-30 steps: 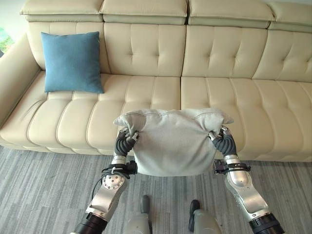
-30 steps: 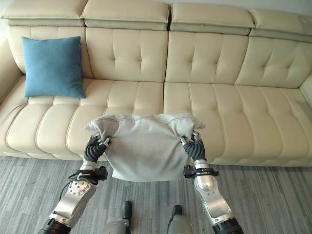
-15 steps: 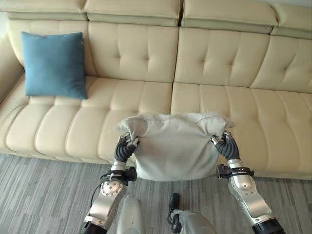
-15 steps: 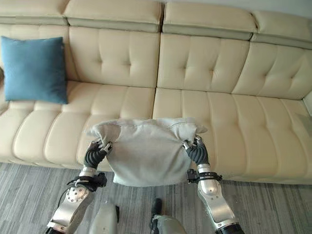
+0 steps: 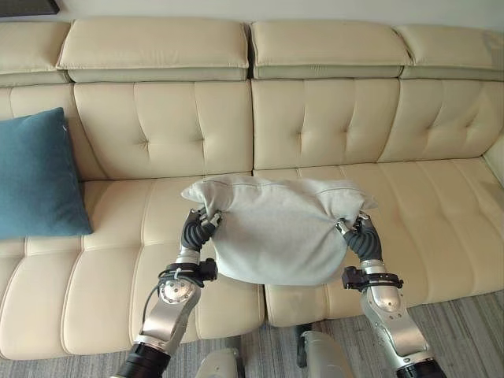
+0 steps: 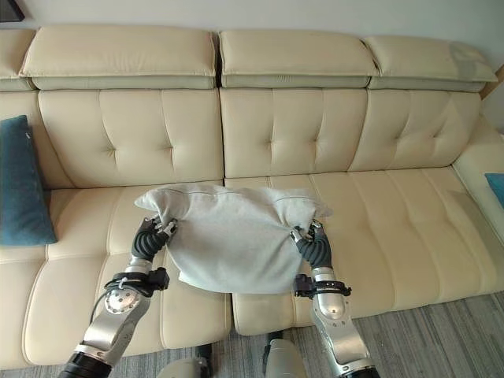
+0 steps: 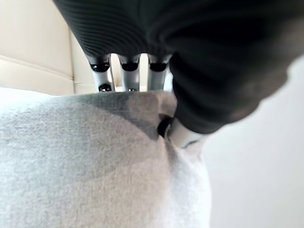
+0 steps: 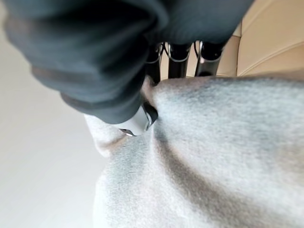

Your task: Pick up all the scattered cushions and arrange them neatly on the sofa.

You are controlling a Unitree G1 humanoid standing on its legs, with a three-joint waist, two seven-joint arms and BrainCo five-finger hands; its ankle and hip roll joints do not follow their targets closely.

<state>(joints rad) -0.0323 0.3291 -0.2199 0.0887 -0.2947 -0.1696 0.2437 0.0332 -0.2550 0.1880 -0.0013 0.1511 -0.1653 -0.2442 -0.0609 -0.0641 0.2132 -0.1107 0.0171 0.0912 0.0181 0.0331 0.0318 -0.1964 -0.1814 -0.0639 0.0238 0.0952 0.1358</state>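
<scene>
Fingers of the left robot hand (image 5: pixel 198 228) are curled tightly into the upper left corner of the grey cushion (image 5: pixel 279 232), with the thumb (image 7: pixel 172 129) pressing the fabric from the near side and the fingertips (image 7: pixel 102 76) wrapped over the cushion's edge. The right robot hand (image 5: pixel 360 239) grips the upper right corner in the same manner, thumb (image 8: pixel 140 118) pinching the cloth against the curled fingers (image 8: pixel 178 59). The grey cushion hangs between the two hands, its top edge bunched at both corners, its body sagging in front of the seat of the cream sofa (image 5: pixel 315 118), over the seam between two seat sections. A blue cushion (image 5: pixel 35 177) leans upright against the backrest at the far left of the sofa; a second blue patch (image 6: pixel 496 187) shows at the right edge of the seat, too small to identify. Compared with a second ago, the whole view has shifted: the sofa now sits nearer and lower in view, the blue cushion lies further left, and less of the grey striped floor (image 6: pixel 441 339) is visible. The grasp on both corners is unchanged.
</scene>
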